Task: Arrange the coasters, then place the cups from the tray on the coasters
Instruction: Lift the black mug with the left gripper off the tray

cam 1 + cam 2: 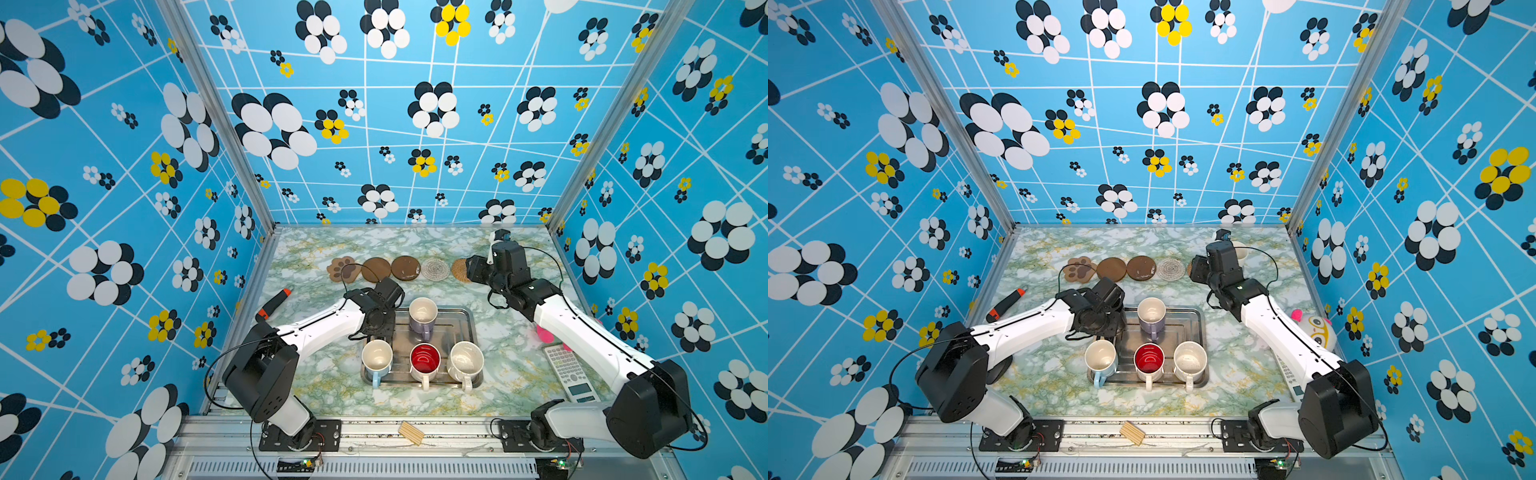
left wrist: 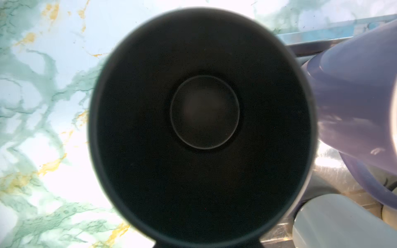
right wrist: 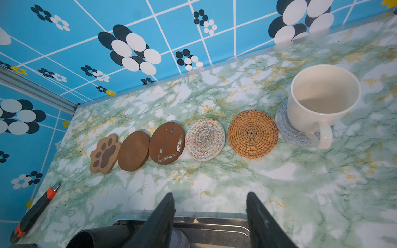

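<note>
The steel tray (image 1: 470, 321) on the desk (image 1: 513, 368) holds a lavender mug (image 1: 422, 318) at the back. Along its near edge stand a light blue mug (image 1: 377, 358), a white mug with a red inside (image 1: 424, 360) and a speckled white mug (image 1: 466, 361). The left end effector (image 1: 377, 323) hangs over a black mug (image 2: 202, 128) at the tray's far left corner; its grip cannot be told. The right end effector (image 3: 210, 194) is spread and holds nothing. A cream mug (image 3: 322, 101) sits on the grey spiral coaster (image 3: 286, 128).
</note>
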{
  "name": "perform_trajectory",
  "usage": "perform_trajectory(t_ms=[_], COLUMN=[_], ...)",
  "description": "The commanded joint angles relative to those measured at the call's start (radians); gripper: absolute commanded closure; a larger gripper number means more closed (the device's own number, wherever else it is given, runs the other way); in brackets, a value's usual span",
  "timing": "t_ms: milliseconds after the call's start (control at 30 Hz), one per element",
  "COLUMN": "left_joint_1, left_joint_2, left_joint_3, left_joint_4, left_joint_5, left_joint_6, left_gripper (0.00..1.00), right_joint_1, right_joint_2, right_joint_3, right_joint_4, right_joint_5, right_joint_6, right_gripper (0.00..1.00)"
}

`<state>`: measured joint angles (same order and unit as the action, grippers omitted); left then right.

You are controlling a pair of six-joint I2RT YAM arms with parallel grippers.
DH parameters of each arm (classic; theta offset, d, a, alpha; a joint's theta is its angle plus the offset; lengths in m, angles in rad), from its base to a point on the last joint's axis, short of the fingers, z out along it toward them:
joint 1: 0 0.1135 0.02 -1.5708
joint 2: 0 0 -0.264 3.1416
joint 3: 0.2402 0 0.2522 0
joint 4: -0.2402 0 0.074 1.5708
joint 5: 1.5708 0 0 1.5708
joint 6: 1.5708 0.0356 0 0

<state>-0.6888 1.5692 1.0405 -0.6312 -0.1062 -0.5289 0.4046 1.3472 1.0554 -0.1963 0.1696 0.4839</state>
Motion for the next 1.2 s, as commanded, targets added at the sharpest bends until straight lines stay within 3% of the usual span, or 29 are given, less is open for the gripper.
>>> perform_trajectory(t_ms=[0, 233, 467, 833, 1167], left_joint_1=[0.0, -0.001, -0.001, -0.03, -0.035], left_joint_2=[0.017, 0.026, 0.023, -0.013, -0.101], left_joint_3=[-0.016, -0.01, -0.007, -0.001, -0.021], left_joint_4=[0.019, 0.023, 0.019, 0.014, 0.082], left_joint_5=[-0.04, -0.041, -0.049, -0.117, -0.107], left_joint_6=[-0.012, -0.01, -0.009, -0.012, -0.017], left_gripper=[0.74, 0.82, 1.0, 1.0, 1.0], right_joint_1=[-0.006, -0.006, -0.006, -0.006, -0.006], right_joint_2=[0.01, 0.012, 0.015, 0.013, 0.008], right_joint_3=[0.0, 0.004, 0.007, 0.007, 0.005], right_joint_4=[0.017, 0.017, 0.015, 0.012, 0.009], right_joint_5=[-0.012, -0.013, -0.019, -0.017, -0.015], right_joint_6=[-0.004, -0.002, -0.002, -0.002, -0.002], right_gripper=[0.44, 0.44, 0.44, 0.44, 0.44])
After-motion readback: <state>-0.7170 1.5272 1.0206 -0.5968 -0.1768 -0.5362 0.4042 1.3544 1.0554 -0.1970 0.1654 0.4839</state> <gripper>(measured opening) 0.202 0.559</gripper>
